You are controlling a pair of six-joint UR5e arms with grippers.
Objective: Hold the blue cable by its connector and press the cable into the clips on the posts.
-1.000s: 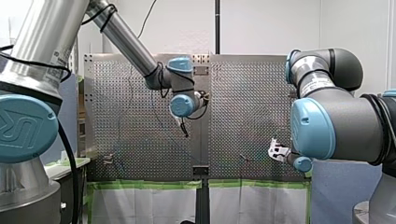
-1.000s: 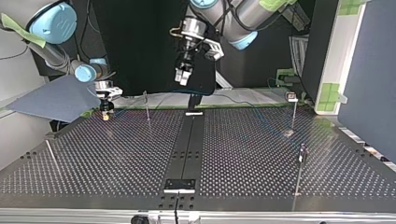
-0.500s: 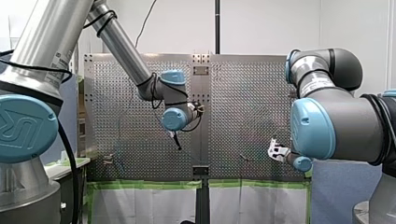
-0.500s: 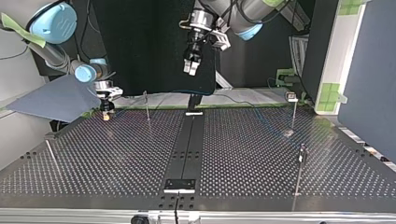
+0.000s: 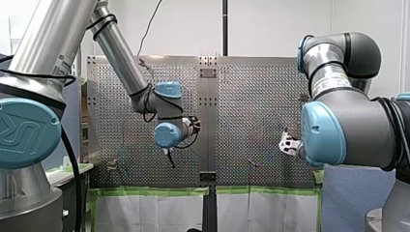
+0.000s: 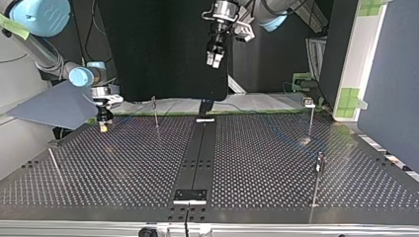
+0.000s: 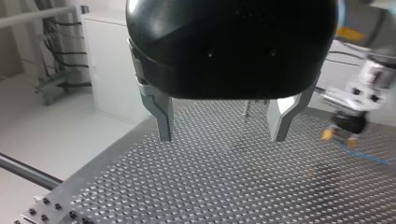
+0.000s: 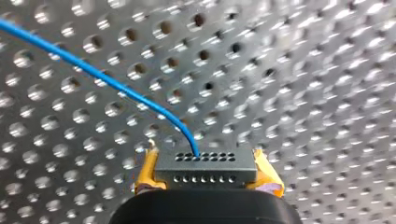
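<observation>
A silvery perforated tabletop (image 5: 251,96) fills the front view, with a pale wall (image 5: 270,29) behind it. My left hand (image 5: 170,163) hangs above the tabletop. My right hand (image 5: 289,145) sits by its edge, too small here to tell its grip.

In the top view, thin posts (image 6: 155,112) stand on the tabletop, one of them near my right hand. That hand is down close to the surface, its yellow pads (image 6: 103,128) showing. My left hand is high above and well apart from it.

From the left wrist, my left hand's metal fingers (image 7: 162,116) are spread wide with nothing between them. Ahead and to one side is my right hand, with a blue cable (image 7: 369,157) running off from it.

From the right wrist, my right hand is clamped on a dark connector (image 8: 205,165), a yellow pad on each side. The blue cable leaves the connector and curves away ahead of the hand over the tabletop.
</observation>
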